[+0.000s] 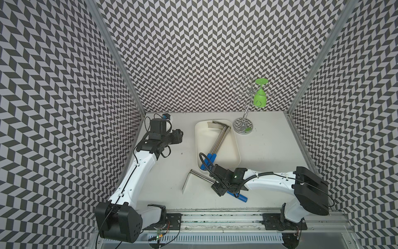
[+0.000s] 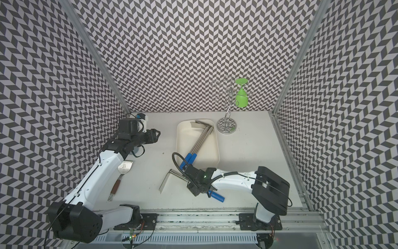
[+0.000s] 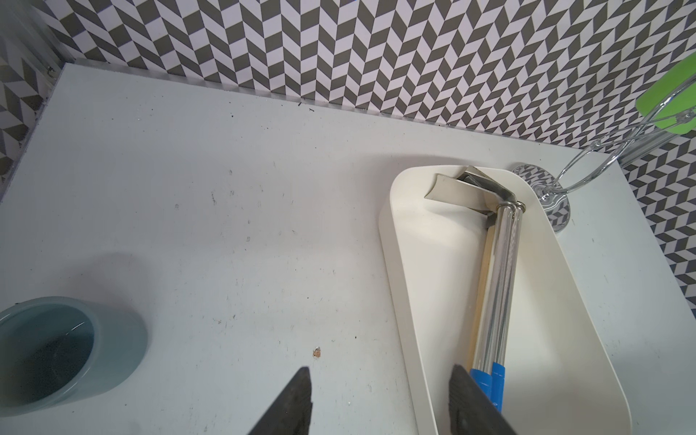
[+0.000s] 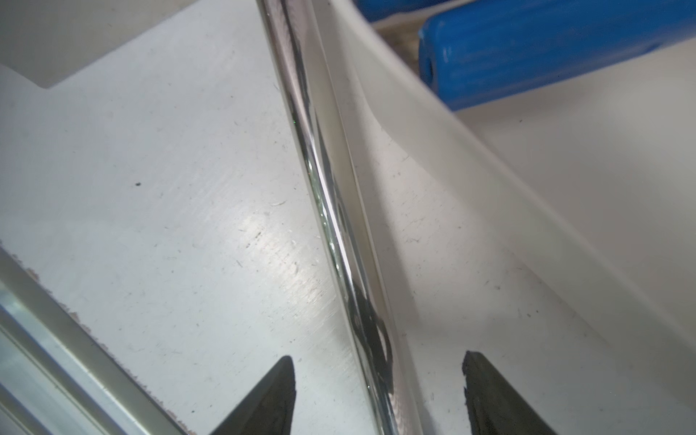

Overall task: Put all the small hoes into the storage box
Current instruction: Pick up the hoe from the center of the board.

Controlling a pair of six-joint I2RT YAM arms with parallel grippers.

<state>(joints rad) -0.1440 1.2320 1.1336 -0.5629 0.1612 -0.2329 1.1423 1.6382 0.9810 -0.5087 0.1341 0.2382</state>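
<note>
Now the right gripper (image 4: pixel 377 363), jaws wide, is straddling the small hoe (image 1: pixel 201 176) lying on the table (image 1: pixel 269 151) beside the storage box (image 1: pixel 228 151), while the left gripper (image 3: pixel 380 371) is hovering wide, empty.

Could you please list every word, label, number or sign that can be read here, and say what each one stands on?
Dark stamp on the scraper blade: too small and blurred to read.
No other text, number or sign can be made out in any view.
</note>
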